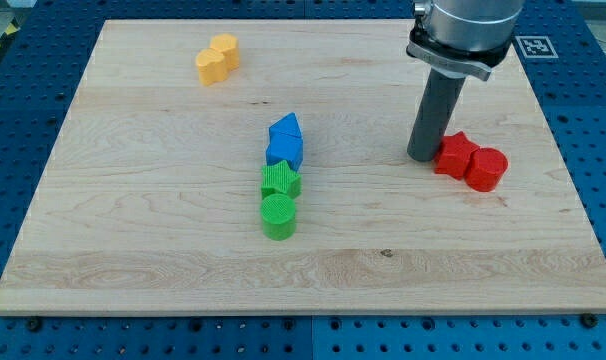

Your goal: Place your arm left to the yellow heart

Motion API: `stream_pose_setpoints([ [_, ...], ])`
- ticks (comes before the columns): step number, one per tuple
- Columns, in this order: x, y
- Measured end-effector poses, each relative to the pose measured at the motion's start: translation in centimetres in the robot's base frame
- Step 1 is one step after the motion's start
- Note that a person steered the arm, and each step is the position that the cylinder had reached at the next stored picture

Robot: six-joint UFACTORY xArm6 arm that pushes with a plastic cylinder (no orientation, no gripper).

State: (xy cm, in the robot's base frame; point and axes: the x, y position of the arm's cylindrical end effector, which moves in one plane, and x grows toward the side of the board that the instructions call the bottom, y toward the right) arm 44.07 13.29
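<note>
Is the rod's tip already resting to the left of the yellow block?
No. My tip sits at the view's right, beside the red blocks, far from the yellow block.

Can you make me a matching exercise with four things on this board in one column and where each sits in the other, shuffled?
Column one:
1. yellow heart
2. my tip
3. green cylinder
4. blue blocks

Column two:
A. lowest in the middle column of blocks
B. view's top left
C. just left of the red blocks
D. directly above the green star

Pairs: 1-B, 2-C, 3-A, 4-D
</note>
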Motion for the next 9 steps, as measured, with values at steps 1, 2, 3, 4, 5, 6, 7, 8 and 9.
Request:
stream_pose_setpoints([
  [1, -2.8, -1.4],
  [2, -5.1, -3.9],
  [3, -5.5, -11.2],
  [4, -6.0, -17.9],
  [5, -7.0, -22.8],
  [6, -7.9, -25.9],
  [7, -9.6, -29.7],
  [8, -11.7, -32.4],
  [9, -14.2, -33.2],
])
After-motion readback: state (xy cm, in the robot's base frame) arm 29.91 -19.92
